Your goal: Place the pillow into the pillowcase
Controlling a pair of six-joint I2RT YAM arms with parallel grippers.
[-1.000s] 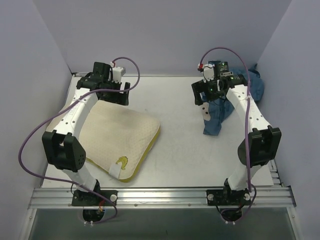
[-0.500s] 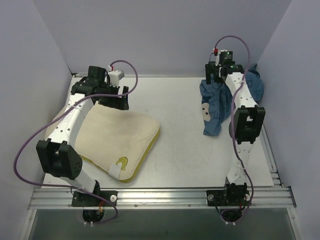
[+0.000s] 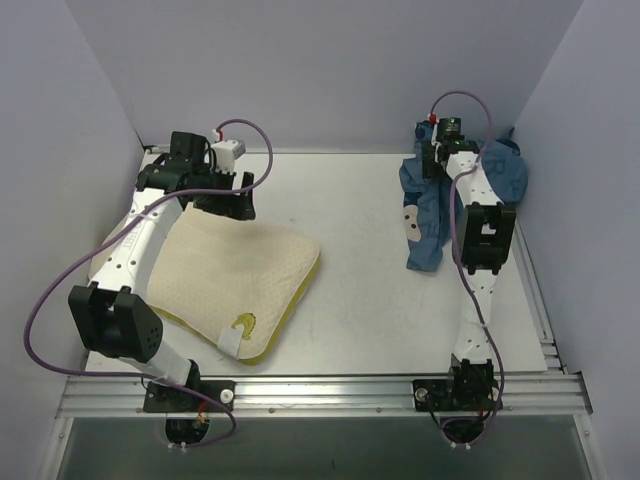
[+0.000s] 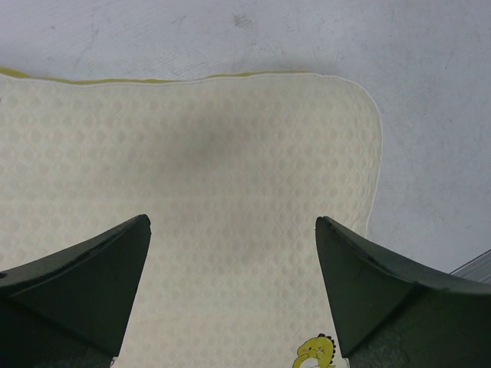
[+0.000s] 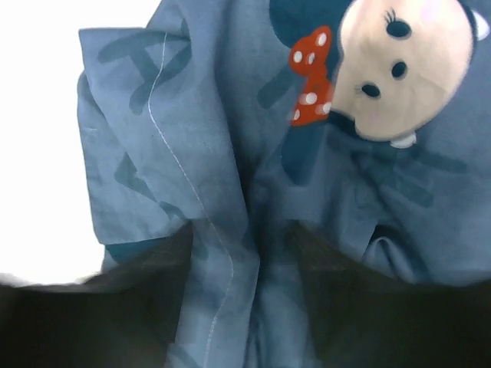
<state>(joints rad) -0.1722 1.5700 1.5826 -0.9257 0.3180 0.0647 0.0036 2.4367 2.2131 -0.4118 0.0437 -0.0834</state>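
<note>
The cream quilted pillow [image 3: 230,275] with yellow piping lies flat at the left of the table. Its yellow mark [image 3: 243,322] and white tag [image 3: 232,343] sit at the near corner. My left gripper [image 3: 228,200] hovers over the pillow's far edge, open, with only the pillow [image 4: 230,169] showing between its jaws [image 4: 232,222]. The blue pillowcase [image 3: 425,215] lies crumpled at the back right. My right gripper [image 3: 437,165] is pressed down into it. In the right wrist view its jaws [image 5: 242,234] have closed in on a raised fold of the pillowcase [image 5: 215,115], beside a mouse face [image 5: 406,65].
Lilac walls enclose the white table [image 3: 360,300] on the left, back and right. A metal rail [image 3: 320,392] runs along the near edge, carrying both arm bases. Purple cables [image 3: 60,290] loop off each arm.
The right arm has stretched back and lowered onto the pillowcase, and its jaws have narrowed onto a fold of cloth. The left gripper has shifted only slightly over the pillow's far edge.
</note>
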